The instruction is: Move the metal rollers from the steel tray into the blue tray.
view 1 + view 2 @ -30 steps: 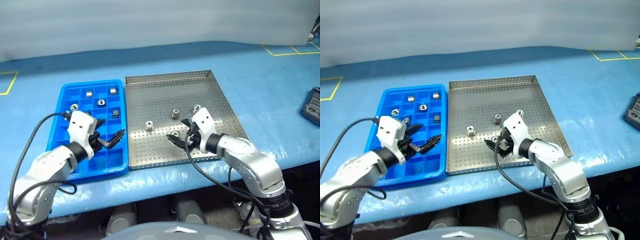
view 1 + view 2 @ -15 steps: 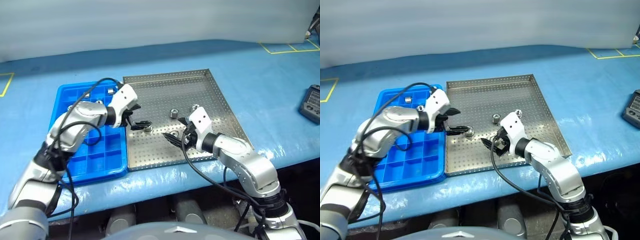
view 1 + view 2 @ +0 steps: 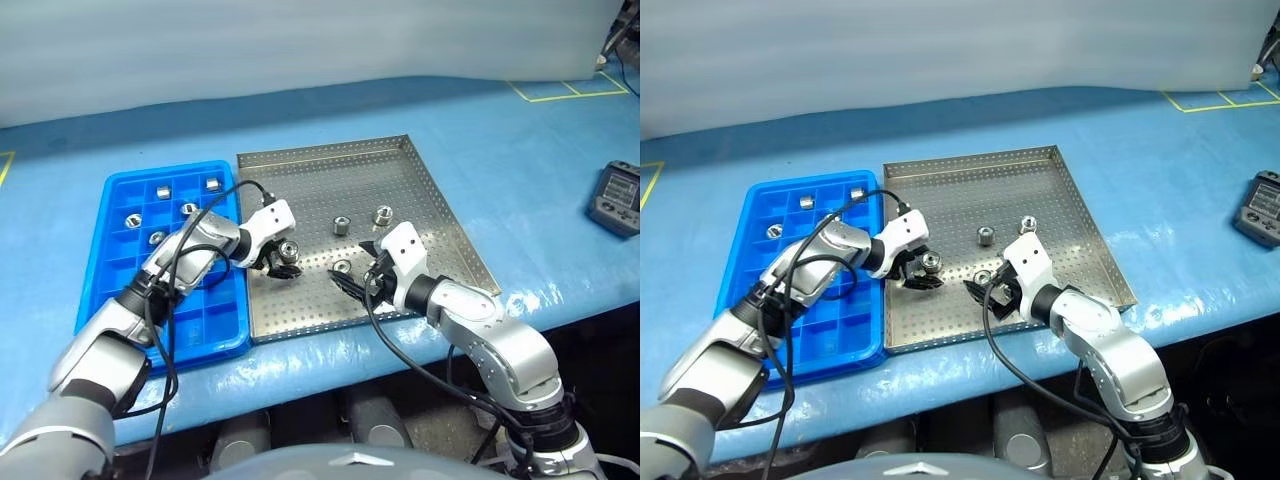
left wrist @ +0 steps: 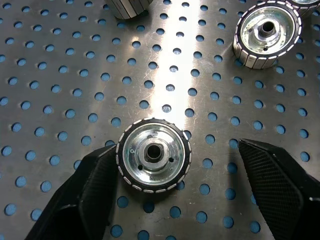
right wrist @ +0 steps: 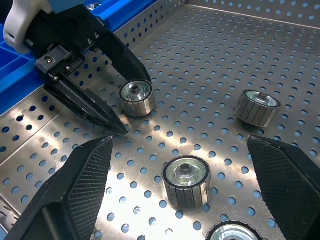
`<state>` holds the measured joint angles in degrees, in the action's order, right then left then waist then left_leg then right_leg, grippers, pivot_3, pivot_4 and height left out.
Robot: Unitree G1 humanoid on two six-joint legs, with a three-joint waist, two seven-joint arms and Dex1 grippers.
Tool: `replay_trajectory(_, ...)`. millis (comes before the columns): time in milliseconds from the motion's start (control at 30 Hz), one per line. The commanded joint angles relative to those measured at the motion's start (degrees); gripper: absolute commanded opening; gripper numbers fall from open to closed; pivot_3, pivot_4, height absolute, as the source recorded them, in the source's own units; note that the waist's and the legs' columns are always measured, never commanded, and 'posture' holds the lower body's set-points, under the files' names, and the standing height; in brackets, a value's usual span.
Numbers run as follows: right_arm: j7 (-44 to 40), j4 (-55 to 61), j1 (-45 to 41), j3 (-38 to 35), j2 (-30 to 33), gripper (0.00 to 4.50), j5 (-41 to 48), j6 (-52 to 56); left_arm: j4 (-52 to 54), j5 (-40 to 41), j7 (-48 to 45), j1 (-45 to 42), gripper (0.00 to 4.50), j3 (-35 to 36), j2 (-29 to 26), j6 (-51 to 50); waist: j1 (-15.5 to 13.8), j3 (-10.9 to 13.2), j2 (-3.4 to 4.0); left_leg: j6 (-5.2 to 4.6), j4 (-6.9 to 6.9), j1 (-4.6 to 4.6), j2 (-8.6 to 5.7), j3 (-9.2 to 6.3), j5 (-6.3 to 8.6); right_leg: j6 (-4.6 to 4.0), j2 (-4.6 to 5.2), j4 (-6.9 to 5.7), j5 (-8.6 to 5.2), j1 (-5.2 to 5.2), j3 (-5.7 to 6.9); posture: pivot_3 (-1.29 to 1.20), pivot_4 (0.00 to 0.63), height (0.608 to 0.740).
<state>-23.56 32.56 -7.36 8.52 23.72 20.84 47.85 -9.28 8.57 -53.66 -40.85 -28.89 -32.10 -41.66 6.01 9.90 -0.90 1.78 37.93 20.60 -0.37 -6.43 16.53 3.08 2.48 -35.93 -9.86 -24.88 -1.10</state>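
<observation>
Some things are hard to see: in the left wrist view one small shiny silver metal roller [image 4: 129,7] is cut off at the edge, and another at the corner shows just a sliver. The rollers in the bright blue plastic tray with small square boxes [image 3: 110,290] look like tiny grey dots from the head views, and the left arm and its black cable cover part of that tray. A dark grey gadget [image 3: 616,197] sits at the far right of the blue table [image 3: 520,150], and what it is cannot be told. The big silver steel tray with little holes in its floor [image 3: 400,200] lies just beside the blue tray, on its right. Five rollers stand on the steel tray. The left gripper [image 3: 923,272] is down in the steel tray near its left side, and one roller [image 4: 153,161] stands between its black fingers. One finger [image 4: 97,187] touches the side of that roller, and the other finger [image 4: 272,182] is off to the other side with bare tray floor between it and the roller, so the fingers are partly open and not squeezing it. The right gripper [image 5: 177,192] has its fingers spread wide apart, low over the steel tray, and they hold nothing. A second roller [image 5: 186,180] stands on the tray between them, touching neither. A third roller [image 5: 257,108] stands farther off, and a fourth [image 5: 231,233] is cut off at the picture edge.
</observation>
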Motion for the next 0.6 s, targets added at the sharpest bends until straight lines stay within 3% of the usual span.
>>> replay_trajectory(33,0.0,1.8,-0.4,-0.9,-0.4,4.50,0.5,-1.1,2.0,-1.8,0.0,0.3,2.65,1.3,-0.4,0.8,0.2,0.0,0.00,0.00,0.00,0.00,0.00,0.00,0.00,0.00,0.00,0.00,0.00,0.00,0.00,-0.16,0.150,0.740)
replay_trajectory(133,-0.2,1.5,-0.9,-0.8,-1.4,4.50,1.1,-1.2,5.2,-1.7,1.3,2.0,1.72,3.6,-0.7,0.2,0.5,0.0,0.00,0.00,-0.01,-0.01,0.00,0.00,0.00,0.01,0.00,0.00,0.01,-0.01,-0.01,-0.15,0.150,0.740)
replay_trajectory(300,-0.8,1.1,-1.6,-0.1,-2.1,4.50,1.1,-1.0,15.5,1.6,7.9,7.1,1.69,13.4,0.8,-4.3,0.3,0.0,0.01,0.00,-0.01,0.01,0.00,0.00,0.00,0.02,0.01,-0.01,0.02,-0.03,-0.04,-0.13,0.150,0.740)
replay_trajectory(600,-2.0,0.5,-2.9,2.9,-3.3,4.50,1.1,-1.6,37.4,0.6,30.4,20.6,1.69,34.7,9.3,-10.7,-0.3,0.0,0.02,0.00,-0.01,-0.05,0.00,0.00,0.00,0.04,0.01,-0.02,0.04,0.01,-0.06,-0.07,0.150,0.740)
